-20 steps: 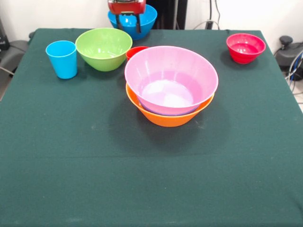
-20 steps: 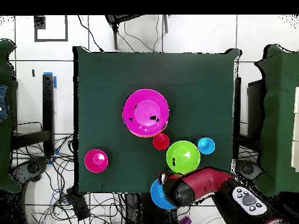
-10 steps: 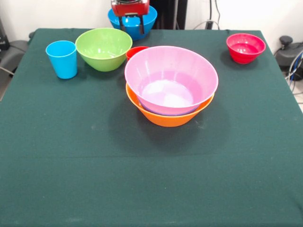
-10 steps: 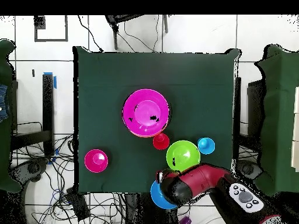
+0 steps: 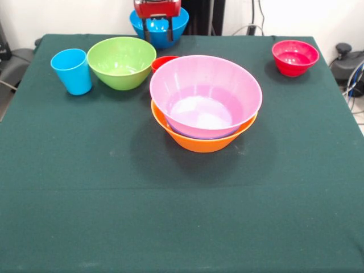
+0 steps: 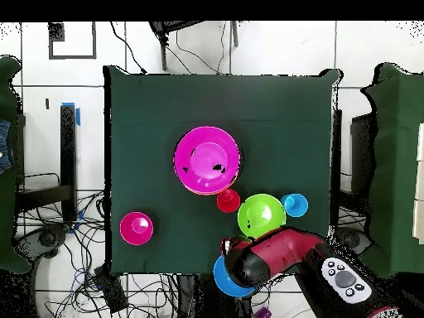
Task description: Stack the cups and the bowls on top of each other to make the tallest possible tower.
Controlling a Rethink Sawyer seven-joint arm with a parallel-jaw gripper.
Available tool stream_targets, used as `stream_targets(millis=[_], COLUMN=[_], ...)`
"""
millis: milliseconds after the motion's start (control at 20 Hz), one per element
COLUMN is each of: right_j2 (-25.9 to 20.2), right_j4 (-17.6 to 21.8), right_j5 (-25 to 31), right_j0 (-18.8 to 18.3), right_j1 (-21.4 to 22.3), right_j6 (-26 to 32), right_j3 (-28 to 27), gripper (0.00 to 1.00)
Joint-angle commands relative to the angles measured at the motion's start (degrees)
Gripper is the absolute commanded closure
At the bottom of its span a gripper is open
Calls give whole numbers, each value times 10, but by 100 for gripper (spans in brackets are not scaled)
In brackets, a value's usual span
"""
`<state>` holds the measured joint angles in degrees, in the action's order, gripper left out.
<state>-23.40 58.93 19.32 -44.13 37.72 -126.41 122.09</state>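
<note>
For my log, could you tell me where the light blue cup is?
Front view: the light blue cup stands far left, beside the lime green bowl.

Bright, even room light; soft shadow beneath the tower (image 5: 205,114), glossy sheen inside

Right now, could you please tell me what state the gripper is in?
Gripper: fingers straddle the blue bowl's rim at the table's far edge; it is open, not gripping.

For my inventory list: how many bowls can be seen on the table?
5: pink bowl nested in the orange bowl mid-table; lime green bowl beside the blue cup; blue bowl under the tool; small red bowl. Others may be hidden.
</note>
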Motion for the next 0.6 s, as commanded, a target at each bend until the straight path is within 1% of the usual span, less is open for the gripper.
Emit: stream_targets(millis=[50, 250, 600], right_j2=[-50, -41, -39], right_j4=[10, 10, -2], right_j5=[72, 67, 82], right_j0=[43, 60, 88], right_j1=[42, 57, 75], right_j6=[132, 101, 94], right_j3=[-5, -1, 1], gripper=[0, 0, 0])
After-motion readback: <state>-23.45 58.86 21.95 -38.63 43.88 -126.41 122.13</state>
